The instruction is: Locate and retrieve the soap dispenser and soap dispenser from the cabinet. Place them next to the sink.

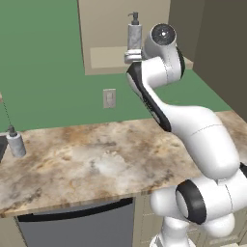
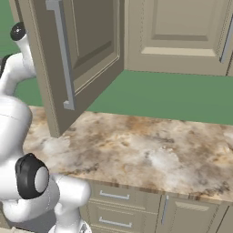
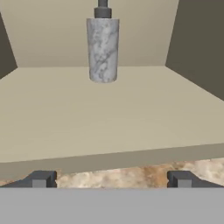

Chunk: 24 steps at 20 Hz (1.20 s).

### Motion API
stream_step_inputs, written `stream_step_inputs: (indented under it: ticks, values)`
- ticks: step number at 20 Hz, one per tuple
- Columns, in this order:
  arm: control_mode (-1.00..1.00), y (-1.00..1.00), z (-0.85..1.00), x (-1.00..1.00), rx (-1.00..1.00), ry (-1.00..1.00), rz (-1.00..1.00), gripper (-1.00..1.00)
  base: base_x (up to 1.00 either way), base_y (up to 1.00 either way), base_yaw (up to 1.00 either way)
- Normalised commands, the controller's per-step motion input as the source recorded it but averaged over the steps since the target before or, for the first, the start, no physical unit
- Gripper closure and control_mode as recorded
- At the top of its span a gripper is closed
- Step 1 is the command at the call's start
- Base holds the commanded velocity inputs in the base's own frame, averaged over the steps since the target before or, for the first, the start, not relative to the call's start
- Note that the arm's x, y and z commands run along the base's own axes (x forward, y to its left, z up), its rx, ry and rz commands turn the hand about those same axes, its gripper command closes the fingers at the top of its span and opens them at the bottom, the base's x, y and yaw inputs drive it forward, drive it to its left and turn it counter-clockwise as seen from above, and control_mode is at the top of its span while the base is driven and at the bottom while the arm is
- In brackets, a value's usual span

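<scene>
Soap dispenser (image 3: 103, 49) stands beyond the wide-open, empty tool (image 3: 110, 179).

Even, flat rendered light everywhere, fairly bright, with no glare. Edges look soft and slightly blurred. The cabinet (image 3: 192, 48) side walls sit in dull shade; shadows on the surface (image 1: 96, 159) are faint.

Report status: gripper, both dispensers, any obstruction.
Gripper open, short of the shelf. One soap dispenser upright in cabinet; other dispenser on counter. Path unobstructed.
</scene>
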Motion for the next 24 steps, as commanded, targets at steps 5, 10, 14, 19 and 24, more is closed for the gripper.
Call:
stream_step_inputs:
  ticks: [5, 10, 14, 19, 24]
  values:
    - [-1.00, -0.09, 0.09, 0.56, -0.02, 0.01, 0.00, -1.00, 0.00, 0.00, 0.00]
    - [-1.00, -0.01, 0.07, 0.59, -0.04, 0.01, 0.00, -1.00, 0.00, 0.00, 0.00]
    - [-1.00, -0.02, 0.12, 0.52, -0.01, 0.00, 0.00, -1.00, 0.00, 0.00, 0.00]
    - [-1.00, -0.08, 0.08, 0.54, 0.00, 0.00, 0.00, -1.00, 0.00, 0.00, 0.00]
    - [-1.00, -0.03, 0.02, 0.55, 0.00, 0.00, 0.00, -1.00, 0.00, 0.00, 0.00]
